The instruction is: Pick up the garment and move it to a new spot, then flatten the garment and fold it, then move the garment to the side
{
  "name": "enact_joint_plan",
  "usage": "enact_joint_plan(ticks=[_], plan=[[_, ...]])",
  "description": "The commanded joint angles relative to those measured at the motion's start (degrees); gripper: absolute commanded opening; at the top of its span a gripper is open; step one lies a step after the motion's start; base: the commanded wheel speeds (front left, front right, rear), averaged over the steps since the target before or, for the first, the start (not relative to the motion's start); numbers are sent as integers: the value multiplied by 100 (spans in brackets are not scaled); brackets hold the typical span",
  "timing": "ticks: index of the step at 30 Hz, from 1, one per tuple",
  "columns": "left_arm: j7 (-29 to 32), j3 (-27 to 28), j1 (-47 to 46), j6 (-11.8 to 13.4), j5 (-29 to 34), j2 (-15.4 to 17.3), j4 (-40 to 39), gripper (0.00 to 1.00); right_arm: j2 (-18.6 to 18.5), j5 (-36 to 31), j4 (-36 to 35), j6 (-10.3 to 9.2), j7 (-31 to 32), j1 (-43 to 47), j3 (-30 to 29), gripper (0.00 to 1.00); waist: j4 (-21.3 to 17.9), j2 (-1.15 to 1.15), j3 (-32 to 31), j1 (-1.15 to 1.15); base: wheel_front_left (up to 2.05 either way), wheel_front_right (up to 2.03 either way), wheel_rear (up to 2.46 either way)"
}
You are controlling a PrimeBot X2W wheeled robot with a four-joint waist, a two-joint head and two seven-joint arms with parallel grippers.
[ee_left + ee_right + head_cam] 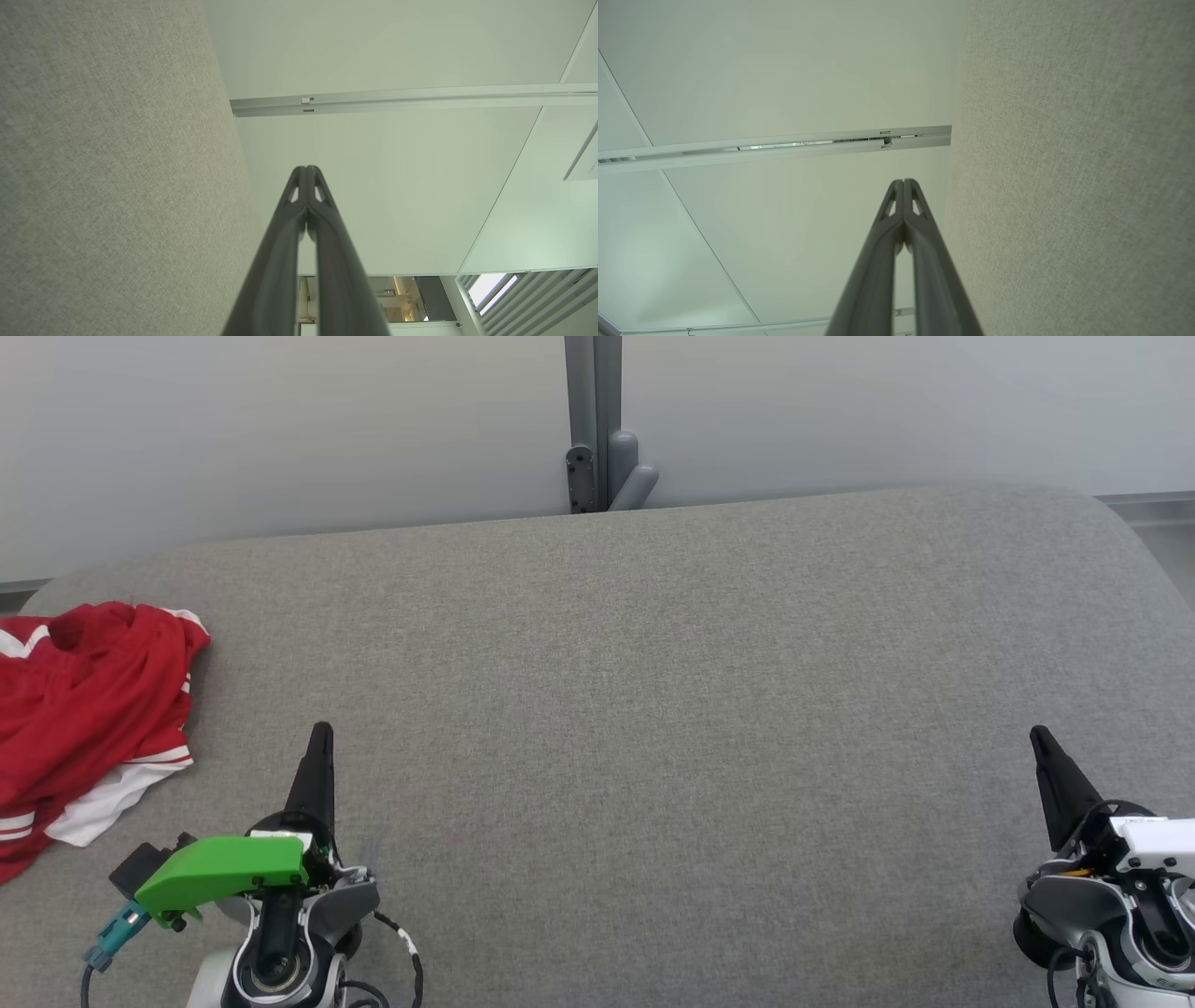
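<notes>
Left gripper (320, 728) closed on nothing, right gripper (1036, 734) likewise closed, one crumpled red garment (89, 709) cut off at frame edge, one grey table (653, 709).

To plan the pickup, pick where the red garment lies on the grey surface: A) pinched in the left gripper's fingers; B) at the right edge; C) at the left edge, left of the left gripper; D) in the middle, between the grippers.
C: the red garment lies crumpled at the left edge of the grey surface, left of the shut, empty left gripper.
</notes>
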Motion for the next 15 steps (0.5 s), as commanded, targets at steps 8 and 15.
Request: enact_joint_plan(ticks=[8,15], plan=[[-9,-1,-90,-33,-63,4,-6,0,-3,-27,5,3,15,-62,-10,0,0,0,0,0,0,0,0],[-9,-2,-90,-33,-63,4,-6,0,-3,-28,5,3,15,-62,-10,0,0,0,0,0,0,0,0]])
